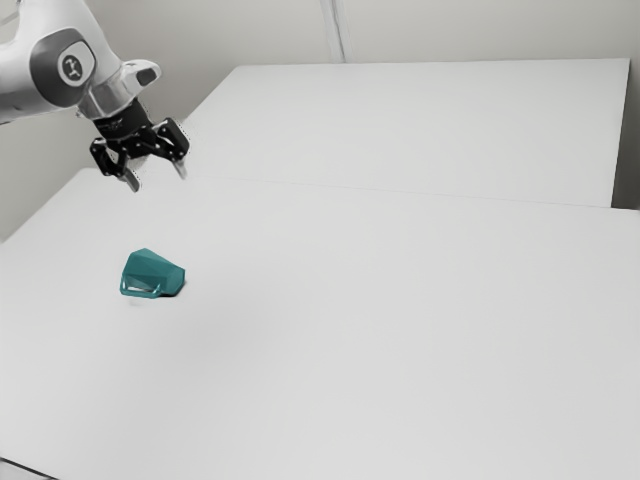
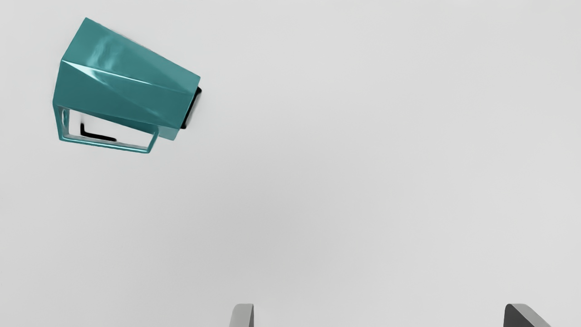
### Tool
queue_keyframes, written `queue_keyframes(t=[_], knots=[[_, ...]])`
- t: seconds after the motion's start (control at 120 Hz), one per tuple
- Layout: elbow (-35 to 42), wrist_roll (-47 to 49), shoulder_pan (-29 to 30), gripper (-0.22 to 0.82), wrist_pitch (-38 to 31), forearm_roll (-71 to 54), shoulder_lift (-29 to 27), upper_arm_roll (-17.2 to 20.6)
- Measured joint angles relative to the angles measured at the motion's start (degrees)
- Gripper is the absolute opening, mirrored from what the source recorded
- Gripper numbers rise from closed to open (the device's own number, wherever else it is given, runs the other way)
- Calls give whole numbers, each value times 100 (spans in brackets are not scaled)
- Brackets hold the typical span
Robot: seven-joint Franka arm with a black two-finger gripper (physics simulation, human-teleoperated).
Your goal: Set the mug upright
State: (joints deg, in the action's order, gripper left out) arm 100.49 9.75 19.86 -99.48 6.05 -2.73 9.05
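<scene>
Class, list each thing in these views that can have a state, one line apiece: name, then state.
Teal mug: tipped over on its side, ungripped.
Gripper: empty, jaws wide apart, clear of the mug.
Franka arm: raised, reaching in from the exterior view's upper left.

Readable text: none | Emblem [image 1: 72,67]: dark glyph, too small to read | On: white arm [image 1: 18,80]

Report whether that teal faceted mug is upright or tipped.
Tipped: the mug lies on its side, its narrower end facing sideways, not down.
</scene>
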Motion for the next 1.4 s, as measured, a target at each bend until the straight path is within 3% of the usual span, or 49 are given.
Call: queue_keyframes(t=[0.15, 0.267, 0.642, 0.933, 1.4], knots=[[299, -629, 1103, 60, -249, 460, 67, 2], [563, -1243, 1553, 60, -398, 686, 70, 2], [784, -3039, 1373, 60, -1022, 967, 801, -36], [528, -4069, 2116, 60, -1118, 1610, 1406, -34], [-1136, -5293, 2417, 60, -574, 2192, 3227, -44]])
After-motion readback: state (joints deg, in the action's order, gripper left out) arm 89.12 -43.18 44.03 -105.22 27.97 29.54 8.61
